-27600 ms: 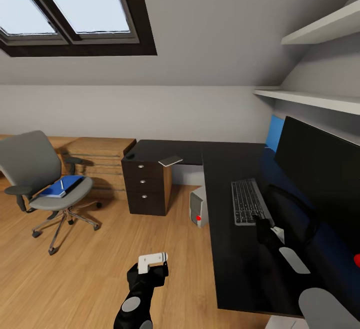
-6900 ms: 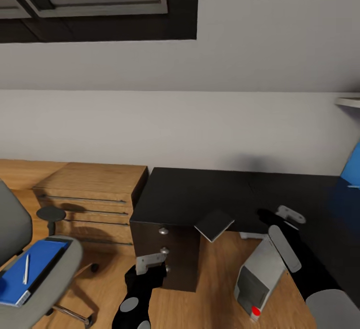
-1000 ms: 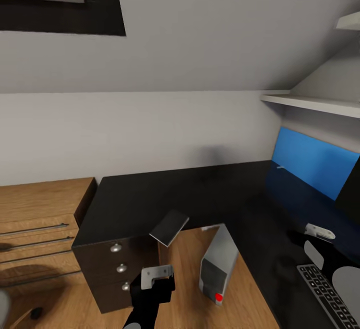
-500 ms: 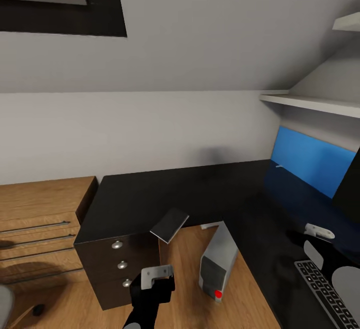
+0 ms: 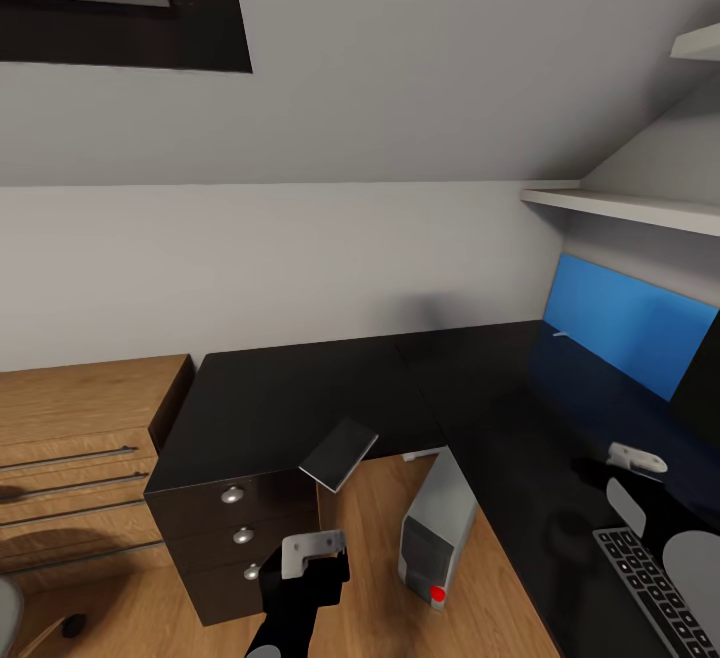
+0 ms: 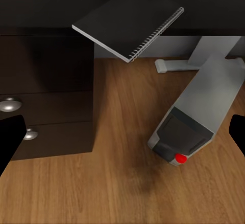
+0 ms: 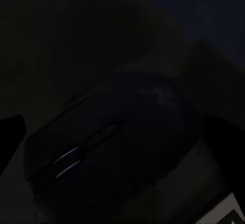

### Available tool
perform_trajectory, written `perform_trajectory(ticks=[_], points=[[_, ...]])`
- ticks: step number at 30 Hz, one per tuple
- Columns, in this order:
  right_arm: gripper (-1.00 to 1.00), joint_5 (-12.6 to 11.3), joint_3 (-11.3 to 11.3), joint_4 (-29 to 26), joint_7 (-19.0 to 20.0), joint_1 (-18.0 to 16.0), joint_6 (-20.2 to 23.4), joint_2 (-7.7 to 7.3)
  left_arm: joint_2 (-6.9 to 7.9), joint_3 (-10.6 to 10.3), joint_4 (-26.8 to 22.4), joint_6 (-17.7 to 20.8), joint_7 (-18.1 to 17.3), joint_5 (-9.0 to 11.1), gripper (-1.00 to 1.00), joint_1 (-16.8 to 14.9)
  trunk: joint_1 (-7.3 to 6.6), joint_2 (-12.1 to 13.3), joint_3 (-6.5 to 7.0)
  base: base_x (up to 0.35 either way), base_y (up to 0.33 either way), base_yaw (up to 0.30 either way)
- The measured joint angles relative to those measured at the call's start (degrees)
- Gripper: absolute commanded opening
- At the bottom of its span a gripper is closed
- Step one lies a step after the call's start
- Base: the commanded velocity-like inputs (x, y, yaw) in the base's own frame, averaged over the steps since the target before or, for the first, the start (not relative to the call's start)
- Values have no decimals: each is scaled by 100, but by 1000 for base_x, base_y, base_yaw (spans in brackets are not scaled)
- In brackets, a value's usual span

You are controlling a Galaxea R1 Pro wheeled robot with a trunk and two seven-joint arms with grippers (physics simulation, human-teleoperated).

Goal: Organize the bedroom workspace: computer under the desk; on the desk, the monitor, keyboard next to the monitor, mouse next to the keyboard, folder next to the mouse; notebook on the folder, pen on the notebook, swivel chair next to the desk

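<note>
The black L-shaped desk (image 5: 300, 393) fills the middle of the head view. The dark grey notebook (image 5: 339, 454) (image 6: 127, 22) overhangs its front edge above the drawer unit (image 5: 235, 538). The computer (image 5: 435, 528) (image 6: 199, 116) stands tilted on the floor under the desk. My left gripper (image 5: 312, 560) (image 6: 122, 137) hangs open above the floor in front of the drawers, with nothing in it. My right gripper (image 5: 610, 473) (image 7: 122, 147) hovers over the desk beside the keyboard (image 5: 655, 593), shut on the black mouse (image 7: 115, 129). The monitor's edge (image 5: 705, 378) shows at far right.
A light wooden drawer chest (image 5: 80, 438) stands left of the desk. A blue wall panel (image 5: 630, 323) and a white shelf (image 5: 620, 206) line the right wall. A sliver of the swivel chair (image 5: 6, 623) shows at the lower left corner. Bare wooden floor (image 6: 117, 183) lies below my left gripper.
Over the last second the view swayed slightly and came back; both grippers keep their pose. Since the earliest frame the mouse has left the desk's far corner and the chair has slid out of view.
</note>
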Motion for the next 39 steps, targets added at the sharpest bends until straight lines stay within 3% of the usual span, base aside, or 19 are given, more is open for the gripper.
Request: perform_trajectory(ticks=[13,30,31,39], points=[[-100,10,-3,-257,2,0,525,3,-2,-4,-5,0,0,0,100,0,0,0,0,0,0,0],[-100,7,0,-264,-7,0,554,3,-2,-4,-6,0,0,0,100,0,0,0,0,0,0,0],[100,8,0,-264,-7,0,554,3,-2,-4,-6,0,0,0,100,0,0,0,0,0,0,0],[100,-12,-4,-263,15,0,559,3,-2,0,-4,0,0,0,100,0,0,0,0,0,0,0]])
